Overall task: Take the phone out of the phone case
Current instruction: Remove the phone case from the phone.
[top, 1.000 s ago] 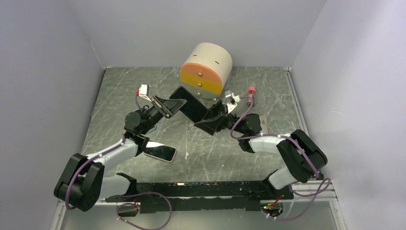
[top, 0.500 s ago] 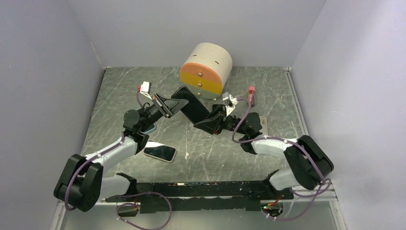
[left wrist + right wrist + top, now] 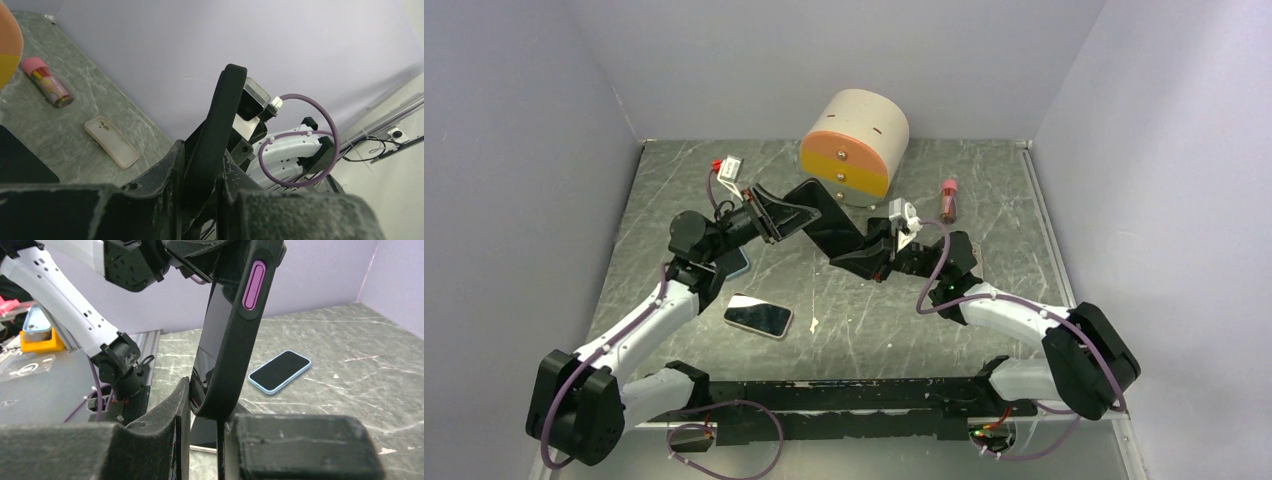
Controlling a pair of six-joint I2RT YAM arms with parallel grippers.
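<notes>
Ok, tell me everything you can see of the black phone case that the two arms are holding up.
The phone case is matte black and looks rubbery, with rounded edges and a purple side button. A glossy dark phone screen shows inside it, so the phone is not out yet. The case is held slanted above the table, with one end clamped by the left gripper and the other by the right gripper. Nothing else touches it.

Cylinder (image 3: 854, 145) behind phone case (image 3: 824, 222); loose phone (image 3: 758, 317) before it.
</notes>
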